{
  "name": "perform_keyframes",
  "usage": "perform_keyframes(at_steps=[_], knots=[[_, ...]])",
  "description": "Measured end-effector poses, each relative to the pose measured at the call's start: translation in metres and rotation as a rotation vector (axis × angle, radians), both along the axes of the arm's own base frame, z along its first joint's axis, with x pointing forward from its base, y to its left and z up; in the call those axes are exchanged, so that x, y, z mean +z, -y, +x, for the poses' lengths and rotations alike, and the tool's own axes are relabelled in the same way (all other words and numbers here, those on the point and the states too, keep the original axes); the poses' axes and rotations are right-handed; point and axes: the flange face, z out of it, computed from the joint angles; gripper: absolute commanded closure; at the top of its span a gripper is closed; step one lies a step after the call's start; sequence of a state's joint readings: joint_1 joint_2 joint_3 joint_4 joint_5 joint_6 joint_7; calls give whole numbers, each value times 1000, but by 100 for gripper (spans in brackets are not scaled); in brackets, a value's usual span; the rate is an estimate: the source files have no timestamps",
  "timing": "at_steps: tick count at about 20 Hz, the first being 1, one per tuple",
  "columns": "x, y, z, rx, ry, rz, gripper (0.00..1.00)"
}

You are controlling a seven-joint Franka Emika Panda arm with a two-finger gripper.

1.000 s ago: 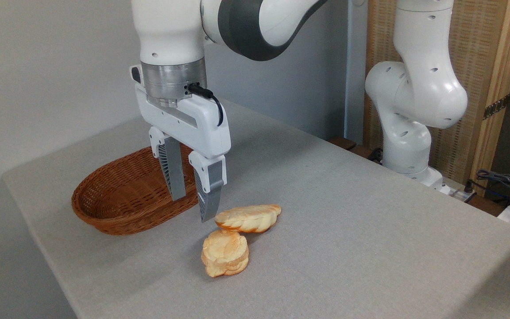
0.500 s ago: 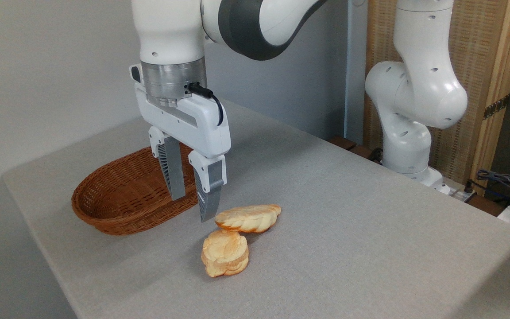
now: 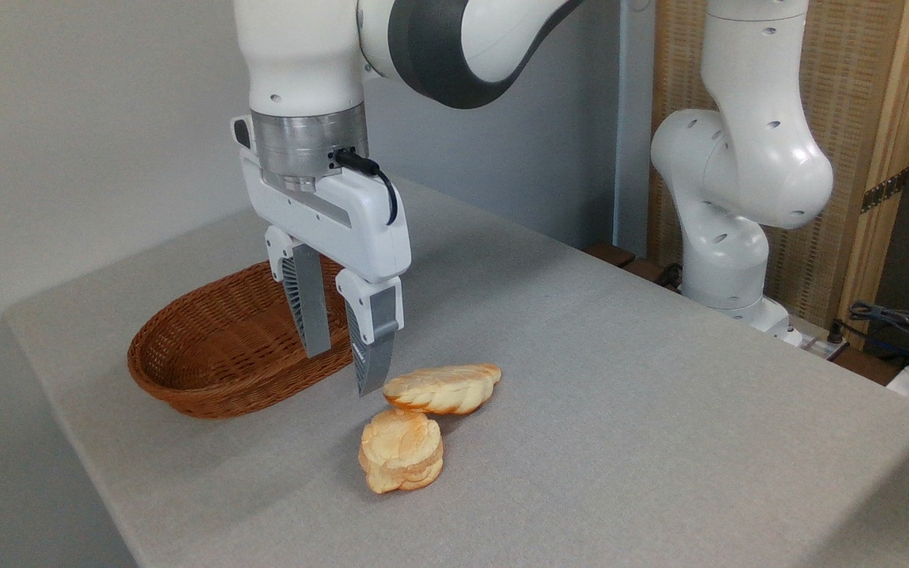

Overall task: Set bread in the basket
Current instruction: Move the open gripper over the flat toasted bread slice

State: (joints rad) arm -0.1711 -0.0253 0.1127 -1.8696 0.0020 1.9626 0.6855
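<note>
Grey counter (image 3: 620, 410). Nothing moved since a second ago: my jaws (image 3: 342, 369) hang parted, empty, beside braided golden oval bread (image 3: 443, 388); woven reddish-brown wicker basket (image 3: 186, 386) empty. Grasp not begun.

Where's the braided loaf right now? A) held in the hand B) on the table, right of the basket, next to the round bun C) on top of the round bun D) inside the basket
B: the braided loaf lies on the table, right of the empty basket and just behind the round bun, while the hand hangs open beside it, holding nothing.
</note>
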Motion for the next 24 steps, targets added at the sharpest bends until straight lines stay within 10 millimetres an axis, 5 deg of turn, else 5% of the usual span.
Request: perform_keyframes(at_steps=[24], knots=[[-49, 17, -37, -39, -169, 8, 0]])
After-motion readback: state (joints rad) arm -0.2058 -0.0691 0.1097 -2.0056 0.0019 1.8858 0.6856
